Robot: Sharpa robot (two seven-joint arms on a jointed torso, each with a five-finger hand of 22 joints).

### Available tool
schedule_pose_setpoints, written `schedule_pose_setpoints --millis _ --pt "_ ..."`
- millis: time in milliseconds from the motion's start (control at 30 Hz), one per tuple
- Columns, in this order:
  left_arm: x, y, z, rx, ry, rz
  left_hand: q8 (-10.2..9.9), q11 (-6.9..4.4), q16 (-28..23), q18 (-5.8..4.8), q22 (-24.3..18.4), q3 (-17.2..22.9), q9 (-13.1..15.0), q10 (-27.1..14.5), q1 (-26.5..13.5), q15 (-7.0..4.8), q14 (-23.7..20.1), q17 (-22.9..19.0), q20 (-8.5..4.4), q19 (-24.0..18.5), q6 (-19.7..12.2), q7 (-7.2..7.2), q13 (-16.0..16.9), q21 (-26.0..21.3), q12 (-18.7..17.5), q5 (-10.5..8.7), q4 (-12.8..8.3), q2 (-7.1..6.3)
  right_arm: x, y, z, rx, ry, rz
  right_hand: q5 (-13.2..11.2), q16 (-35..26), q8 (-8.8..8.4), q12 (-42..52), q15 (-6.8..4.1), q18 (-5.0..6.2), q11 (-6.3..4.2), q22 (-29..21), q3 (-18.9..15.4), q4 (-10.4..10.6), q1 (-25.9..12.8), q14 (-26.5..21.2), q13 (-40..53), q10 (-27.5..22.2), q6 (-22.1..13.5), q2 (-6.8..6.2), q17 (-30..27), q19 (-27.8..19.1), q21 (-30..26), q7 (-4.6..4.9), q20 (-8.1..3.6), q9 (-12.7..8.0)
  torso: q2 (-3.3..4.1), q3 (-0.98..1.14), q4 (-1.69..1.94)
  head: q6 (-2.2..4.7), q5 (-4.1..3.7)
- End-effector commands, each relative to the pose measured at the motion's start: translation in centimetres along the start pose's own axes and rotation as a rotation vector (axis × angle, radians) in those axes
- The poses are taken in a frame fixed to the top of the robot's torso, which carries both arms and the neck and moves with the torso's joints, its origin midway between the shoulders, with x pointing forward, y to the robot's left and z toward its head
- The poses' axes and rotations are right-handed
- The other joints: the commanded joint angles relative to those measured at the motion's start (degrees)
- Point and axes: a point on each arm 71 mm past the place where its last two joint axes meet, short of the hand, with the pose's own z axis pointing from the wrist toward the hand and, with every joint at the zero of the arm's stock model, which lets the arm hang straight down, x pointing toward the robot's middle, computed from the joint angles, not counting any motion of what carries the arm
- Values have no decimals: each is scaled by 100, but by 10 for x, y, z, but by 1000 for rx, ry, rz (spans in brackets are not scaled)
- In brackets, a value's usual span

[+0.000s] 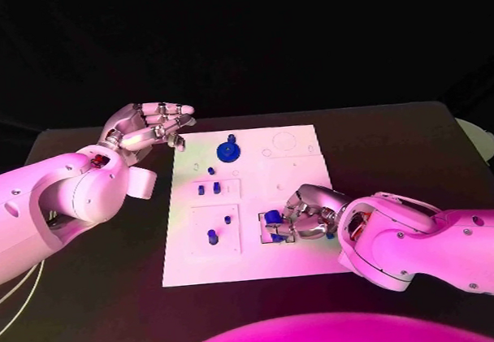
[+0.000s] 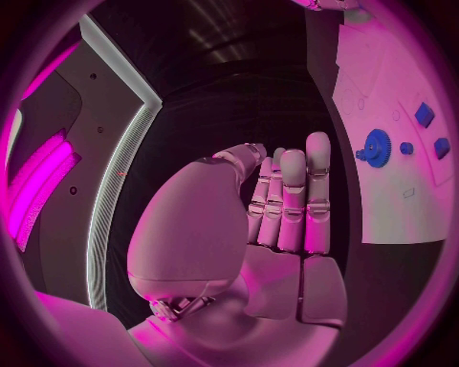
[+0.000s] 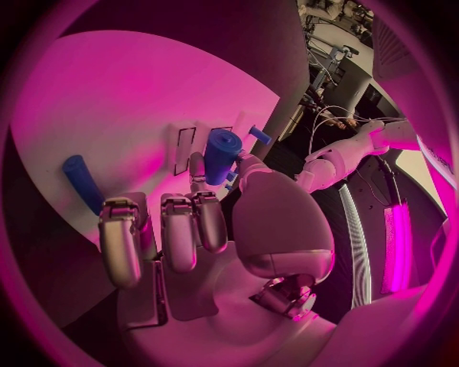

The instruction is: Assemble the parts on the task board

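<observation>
The white task board (image 1: 256,260) lies in the middle of the table. My right hand (image 1: 308,216) hovers low over its near right part and pinches a short blue cylinder (image 1: 274,216) between thumb and a finger; the cylinder (image 3: 222,155) stands out beyond the fingertips. A blue peg (image 3: 83,183) lies flat on the board beside that hand. A blue gear (image 1: 229,150) sits at the board's far middle. My left hand (image 1: 149,128) is raised off the board's far left corner, fingers (image 2: 291,202) close together, holding nothing.
Two small blue parts (image 1: 209,189) stand in a recess on the board's left, and two more (image 1: 213,237) in the recess nearer me. The gear (image 2: 375,147) and small blue pieces (image 2: 424,115) lie to the right of my left hand. Black table (image 1: 94,300) surrounds the board.
</observation>
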Motion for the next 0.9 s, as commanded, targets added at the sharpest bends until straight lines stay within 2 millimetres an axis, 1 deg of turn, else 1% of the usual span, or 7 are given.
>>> schedule_pose_setpoints --millis 33,167,233,300,400,800,900 --pt "2 -1 0 5 18 -11 26 14 -27 38 -8 13 -7 -41 -37 9 -48 -9 -22 -6 -28 24 6 -23 31 17 25 33 0 -1 1 5 1 -22 -63 32 41 4 -50 -38 -37 1506 -46 1 -102 544 879 175 90 -11 1187 610 25 -82 -41 20 1 2 -3 -1 5" --pt "2 -1 0 4 17 -11 26 14 -27 38 -8 13 -7 -41 -37 9 -48 -9 -22 -6 -28 24 6 -23 31 17 25 33 0 0 3 1 -1 -32 -452 32 81 -9 -59 -38 -46 1506 -188 -1 -308 544 877 174 88 3 1187 610 25 -92 -52 46 -1 4 -7 -16 3" --pt "2 -1 0 4 17 -11 26 14 -27 38 -8 13 -7 -41 -37 9 -48 -9 -22 -6 -28 24 6 -23 31 17 25 33 1 1 4 -1 2 -36 -1000 29 122 -28 -62 -38 -43 1506 -403 4 -487 543 872 169 66 5 1183 610 25 -92 -56 77 -5 4 -7 -15 6" --pt "2 -1 0 4 17 -10 26 14 -27 38 -8 13 -7 -41 -37 9 -48 -9 -22 -6 -28 24 6 -23 31 17 25 33 1 2 5 -2 3 -39 -1363 27 152 -52 -57 -38 -40 1506 -630 4 -605 542 862 158 39 0 1180 610 25 -85 -54 101 -6 4 -6 -18 7" --pt "2 -1 0 4 16 -10 26 14 -27 38 -8 13 -7 -41 -37 9 -48 -9 -22 -6 -28 24 6 -23 31 17 25 33 1 2 5 -5 2 -42 -1578 27 176 -74 -50 -38 -32 1506 -869 7 -665 543 854 147 2 -18 1182 610 25 -76 -48 119 -4 6 -8 -22 16" --pt "1 -1 0 3 15 -10 31 11 -25 40 -9 24 -8 -56 -28 6 -49 -15 -23 -6 -31 22 13 -27 54 21 14 40 -3 1 5 -16 -44 -48 -1620 32 202 -116 -45 -38 -26 1506 -1114 13 -733 546 828 122 -34 -70 1201 610 25 -70 -43 138 -7 9 -9 -39 16" --pt "1 -1 0 3 14 -10 31 11 -25 40 -9 24 -8 -56 -28 6 -49 -15 -23 -6 -31 22 13 -27 54 21 14 40 -4 1 3 -32 -55 -46 -1597 34 225 -101 -44 -38 -28 1506 -1129 3 -651 548 847 134 -37 80 1209 610 25 -71 -41 150 -8 12 -7 -35 6"
